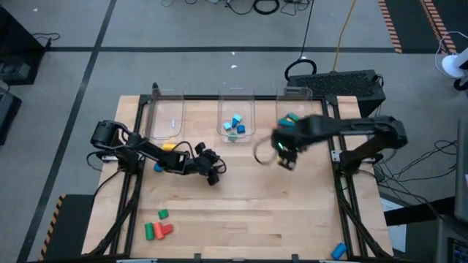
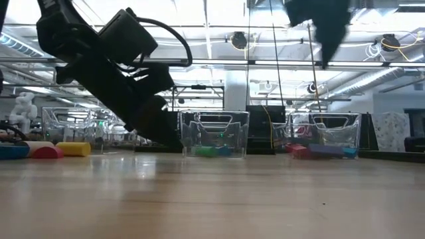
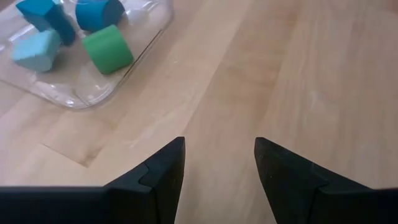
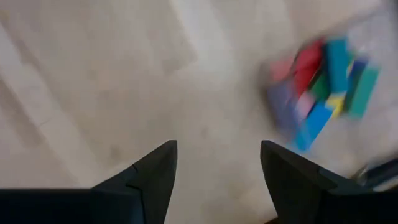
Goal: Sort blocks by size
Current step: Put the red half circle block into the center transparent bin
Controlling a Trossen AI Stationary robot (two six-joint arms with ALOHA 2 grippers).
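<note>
Right gripper (image 1: 287, 155) hangs open and empty just before the right bin (image 1: 292, 117), which holds long blocks (image 4: 323, 87). Left gripper (image 1: 213, 174) is open and empty too, low near the middle bin (image 1: 236, 115). Loose blocks (image 1: 157, 228) lie close together at the front left; reaching across, the arms may collide

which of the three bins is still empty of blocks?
The left bin. The middle bin holds blue and green blocks, and the right bin holds some too.
</note>
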